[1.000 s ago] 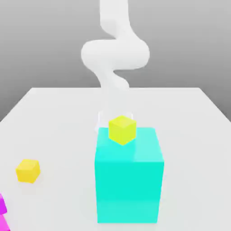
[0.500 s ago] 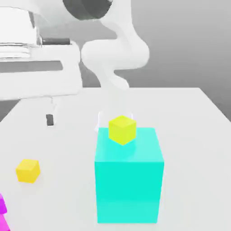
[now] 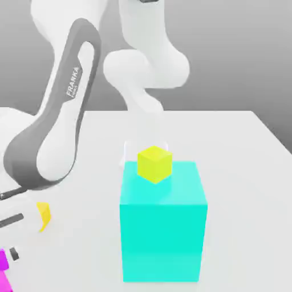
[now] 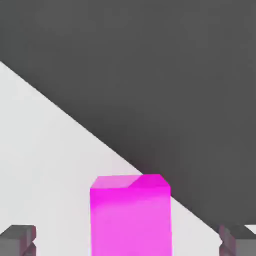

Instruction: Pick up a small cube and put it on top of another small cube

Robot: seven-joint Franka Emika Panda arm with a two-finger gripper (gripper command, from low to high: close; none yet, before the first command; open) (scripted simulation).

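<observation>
A white table point(image 3: 239, 171) carries a big cyan block point(image 3: 163, 228) in the lower middle of the exterior view, with a small yellow cube point(image 3: 154, 163) sitting at the back left of its top face. The white arm point(image 3: 57, 131) sweeps down from the top of the frame to the lower left, where it covers most of a second yellow cube point(image 3: 44, 215); a magenta block point(image 3: 3, 268) pokes in at the bottom left corner. In the hand view the magenta block point(image 4: 131, 215) stands upright in the lower middle, near the table's edge, with dark floor beyond. The claw point(image 4: 128, 241) is wide open and holds nothing: one dark fingertip point(image 4: 18, 240) sits at the lower left corner and the other point(image 4: 239, 241) at the lower right, well clear of the block's sides. The block lies straight ahead of the claw, centred between the fingers, so I judge the coming move to be a straight advance and a close. Its long axis appears vertical.
</observation>
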